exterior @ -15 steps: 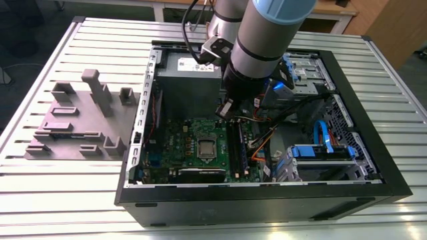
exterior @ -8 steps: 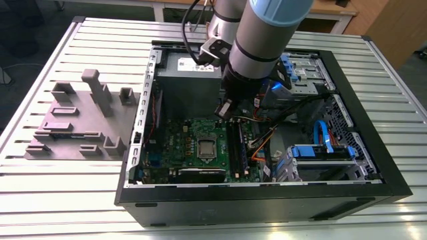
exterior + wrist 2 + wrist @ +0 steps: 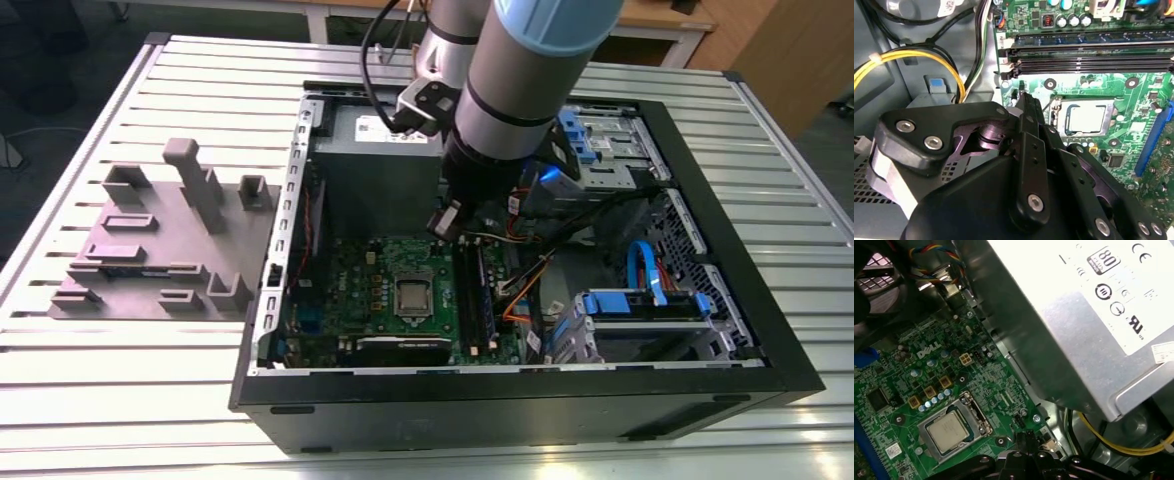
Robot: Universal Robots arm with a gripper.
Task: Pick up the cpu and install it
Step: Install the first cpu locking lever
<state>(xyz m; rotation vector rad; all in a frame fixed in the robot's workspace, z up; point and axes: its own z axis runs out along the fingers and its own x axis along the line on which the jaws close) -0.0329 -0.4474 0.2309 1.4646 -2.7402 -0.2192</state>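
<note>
cpu (image 3: 949, 431) seated in socket; gripper (image 3: 1026, 107) fingertips pressed together, empty.

A robotics lab bench: slatted aluminium table (image 3: 120, 380), opened computer case (image 3: 534, 400), grey fixture block (image 3: 154, 250).

CPU seated in the motherboard socket, lying flat.

The cpu (image 3: 412, 295) is a small, thin square chip with a dull silver-grey metal top and a paler rim. It lies flat and level inside the shiny metal socket frame (image 3: 412, 279) on the green motherboard (image 3: 360, 290), its edges square to the frame. In the second wrist view the cpu (image 3: 1086, 119) shows a pale, evenly lit top bordered by the frame on all sides. In the first wrist view the cpu (image 3: 949, 432) sits centred in the socket with faint marking on its top, which cannot be made out. Nothing rests on it.
</note>
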